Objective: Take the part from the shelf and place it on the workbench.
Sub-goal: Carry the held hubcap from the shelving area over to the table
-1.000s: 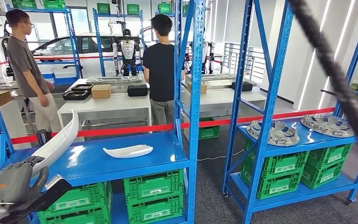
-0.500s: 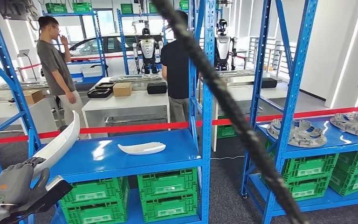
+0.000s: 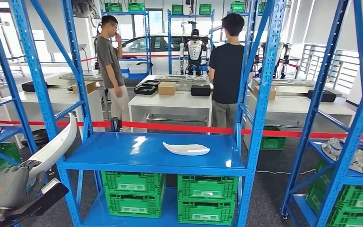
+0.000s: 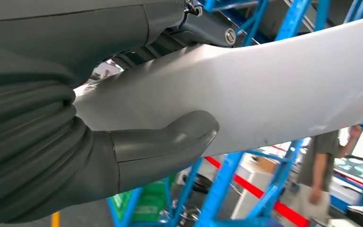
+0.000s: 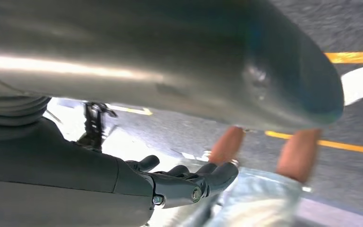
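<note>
Left hand (image 3: 14, 187) is raised at the lower left of the head view, fingers and thumb (image 4: 170, 142) wrapped around one end of a long white part (image 3: 54, 147), which is angled upward beside the blue shelf's (image 3: 123, 158) left edge. Right hand (image 5: 189, 182) is seen hanging with fingers loosely spread, nothing held. A second white part (image 3: 186, 149) lies on the shelf board near its right edge.

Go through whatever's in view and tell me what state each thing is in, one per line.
Left hand: grips the long white part, thumb pressed on it.
Long white part: held off the shelf, tilted upward.
Small white part: lying flat on the blue shelf.
Right hand: holds nothing, fingers loosely curled.
</note>
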Action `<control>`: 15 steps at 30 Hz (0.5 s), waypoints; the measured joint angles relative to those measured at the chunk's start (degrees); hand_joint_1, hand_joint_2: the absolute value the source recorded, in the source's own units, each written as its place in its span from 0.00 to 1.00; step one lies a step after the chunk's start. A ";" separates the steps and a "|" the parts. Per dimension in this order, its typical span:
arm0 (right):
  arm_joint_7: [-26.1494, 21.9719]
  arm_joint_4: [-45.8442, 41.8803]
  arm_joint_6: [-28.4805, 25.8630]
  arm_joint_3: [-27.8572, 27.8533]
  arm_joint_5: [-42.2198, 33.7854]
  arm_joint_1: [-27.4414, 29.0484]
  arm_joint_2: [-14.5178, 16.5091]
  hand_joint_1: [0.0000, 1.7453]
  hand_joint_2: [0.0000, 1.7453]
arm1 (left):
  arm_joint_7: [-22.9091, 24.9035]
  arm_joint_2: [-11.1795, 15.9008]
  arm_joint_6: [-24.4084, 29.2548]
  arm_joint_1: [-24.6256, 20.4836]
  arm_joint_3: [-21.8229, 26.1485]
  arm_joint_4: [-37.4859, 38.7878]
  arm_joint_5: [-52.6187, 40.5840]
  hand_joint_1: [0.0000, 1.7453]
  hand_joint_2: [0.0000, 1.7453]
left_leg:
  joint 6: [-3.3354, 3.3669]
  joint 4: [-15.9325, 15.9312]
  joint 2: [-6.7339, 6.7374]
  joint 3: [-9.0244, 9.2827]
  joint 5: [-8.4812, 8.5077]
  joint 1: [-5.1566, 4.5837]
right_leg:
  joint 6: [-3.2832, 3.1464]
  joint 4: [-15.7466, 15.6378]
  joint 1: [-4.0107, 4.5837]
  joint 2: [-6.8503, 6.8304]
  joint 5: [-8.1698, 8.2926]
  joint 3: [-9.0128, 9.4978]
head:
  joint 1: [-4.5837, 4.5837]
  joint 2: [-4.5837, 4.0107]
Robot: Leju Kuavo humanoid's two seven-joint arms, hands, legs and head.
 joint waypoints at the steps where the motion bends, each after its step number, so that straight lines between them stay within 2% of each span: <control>1: 0.03 0.00 0.02 0.01 0.04 -0.02 -0.05 0.00 0.00 | -0.05 0.02 -0.02 0.00 0.00 -0.03 0.01 0.90 1.00 | -0.23 0.29 -0.77 -0.10 -0.11 0.08 | -0.01 -3.97 -0.17 1.13 1.69 1.89 | 0.01 0.00; 3: 0.15 0.02 0.07 0.02 0.16 0.00 -0.09 0.00 0.00 | -0.19 0.09 -0.02 -0.09 0.01 -0.11 0.02 0.90 1.00 | -0.97 0.83 -2.27 -0.56 -0.22 0.13 | -0.20 -9.60 -0.32 2.99 3.46 4.44 | -0.02 0.01; 4: 0.28 0.04 0.10 0.02 0.22 -0.02 -0.08 0.00 0.00 | -0.27 0.19 -0.02 -0.11 0.01 -0.13 0.03 0.90 1.00 | -1.39 0.85 -2.95 -0.83 -0.12 0.16 | -0.43 -10.33 -0.27 3.28 3.33 4.72 | -0.04 0.01; 6: 0.51 0.06 0.11 0.03 0.34 -0.18 -0.03 0.00 0.00 | -0.33 0.55 -0.01 -0.07 0.00 -0.14 0.03 0.90 1.00 | -2.17 0.57 -3.93 -1.28 0.24 0.19 | -1.15 -10.50 -0.21 1.98 3.54 4.68 | -0.08 0.01; 7: 0.57 0.06 0.11 0.03 0.43 -0.33 -0.04 0.00 0.00 | -0.25 0.79 0.02 -0.08 -0.01 -0.13 0.03 0.90 1.00 | -2.48 0.83 -3.06 -1.55 0.08 0.09 | -1.61 -10.64 -0.28 1.37 3.65 4.75 | -0.19 0.01; 9: 0.55 0.07 0.11 0.09 0.66 -0.49 -0.04 0.00 0.00 | -0.01 1.01 0.08 -0.25 -0.03 -0.13 0.02 0.90 1.00 | -2.93 4.25 0.39 -3.33 -1.90 -0.13 | -2.41 -10.93 -0.38 0.11 3.83 4.87 | -0.42 0.01; 10: 0.51 0.08 0.11 0.15 0.77 -0.47 -0.08 0.00 0.00 | 0.07 1.03 0.09 -0.35 -0.04 -0.12 0.02 0.90 1.00 | -3.12 7.65 2.18 -4.90 -3.61 -0.13 | -2.68 -10.96 -0.28 -0.52 3.81 4.90 | -0.54 0.01; 12: 0.31 0.08 0.09 0.34 0.93 -0.35 -0.09 0.00 0.00 | 0.19 1.00 0.08 -0.40 -0.04 -0.01 0.02 0.90 1.00 | -3.37 14.95 3.34 -8.45 -6.44 0.12 | -2.88 -10.95 -0.11 -1.89 3.71 4.91 | -0.58 0.01; 13: 0.13 0.08 0.07 0.45 0.97 -0.37 -0.10 0.00 0.00 | 0.26 1.02 0.07 -0.41 -0.04 0.07 0.04 0.90 1.00 | -3.40 16.62 3.49 -9.27 -6.59 0.20 | -2.94 -10.95 -0.06 -2.62 3.64 4.95 | -0.60 0.01; 14: -0.03 0.08 0.04 0.54 0.99 -0.45 -0.10 0.00 0.00 | 0.31 1.04 0.07 -0.46 -0.04 0.12 0.08 0.90 1.00 | -3.34 16.03 3.64 -8.96 -5.70 0.24 | -2.96 -10.94 -0.01 -3.33 3.56 5.04 | -0.62 0.02; 15: -0.16 0.08 0.00 0.60 0.98 -0.54 -0.11 0.00 0.00 | 0.32 1.06 0.07 -0.58 -0.04 0.13 0.13 0.90 1.00 | -3.16 13.24 4.01 -7.51 -3.98 0.22 | -2.92 -10.94 0.04 -4.04 3.46 5.20 | -0.63 0.02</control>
